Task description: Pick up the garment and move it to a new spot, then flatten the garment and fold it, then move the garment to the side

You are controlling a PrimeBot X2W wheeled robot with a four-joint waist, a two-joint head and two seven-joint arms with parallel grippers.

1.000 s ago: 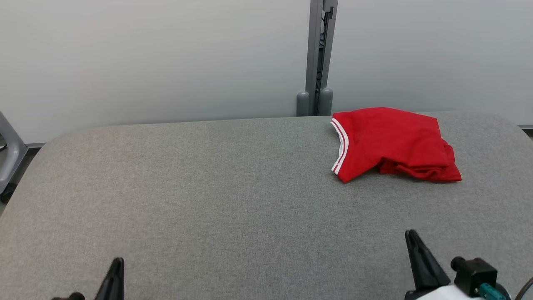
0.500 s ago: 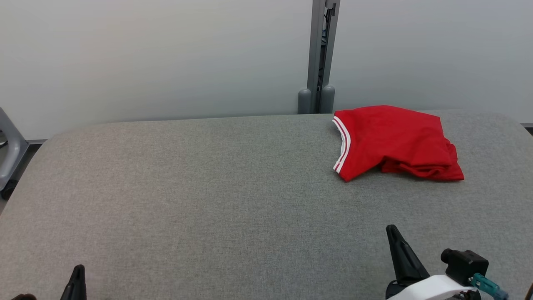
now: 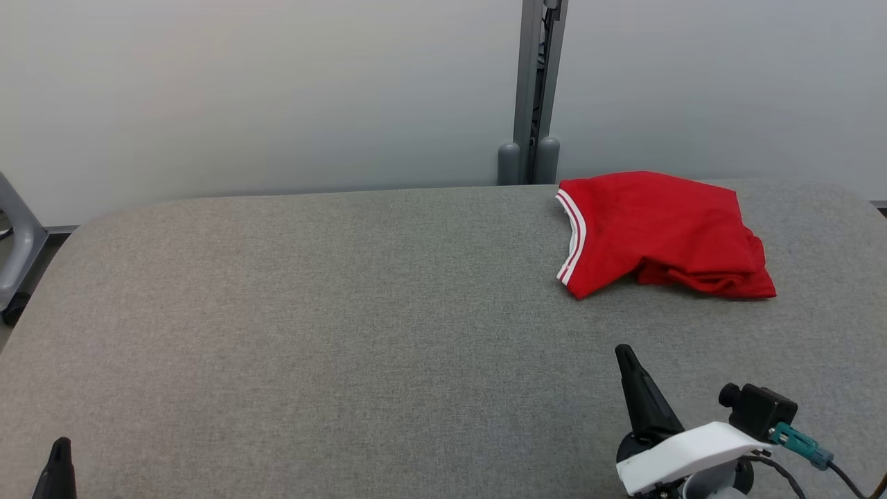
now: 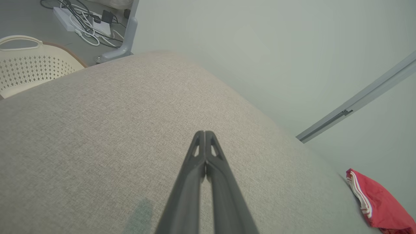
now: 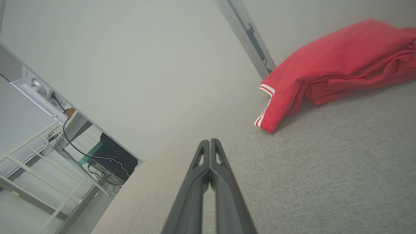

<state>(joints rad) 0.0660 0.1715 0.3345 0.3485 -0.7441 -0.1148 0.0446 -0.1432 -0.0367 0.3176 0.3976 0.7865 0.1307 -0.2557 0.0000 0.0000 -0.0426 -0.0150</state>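
Left fingers pressed shut tip to tip, gripping nothing, poised over bare grey fabric of the tabletop; in the head view, just a dark tip at seven o'clock by the bottom edge. Right fingers likewise closed along the whole seam and empty, low over the tabletop, at five o'clock in the head view, pointing between eleven and twelve o'clock, with a white wrist casing behind and a small black camera block with a teal plug at its four o'clock. Well apart from both, the garment: red with white-striped trim, folded into a rumpled bundle, lying at two o'clock on the tabletop near the far edge, trim edge facing nine o'clock, loose folds bunched toward four o'clock. Sits at one o'clock from the right fingers' tips in the right wrist view, and far off at four o'clock in the left wrist view. Beyond the far edge, at twelve o'clock in the head view, a grey upright post against a pale wall. At ten o'clock in the left wrist view, off the tabletop, a cream perforated basket; at eleven o'clock, a tangle of cables on the floor. At eight o'clock in the right wrist view, a dark box under a pale frame.
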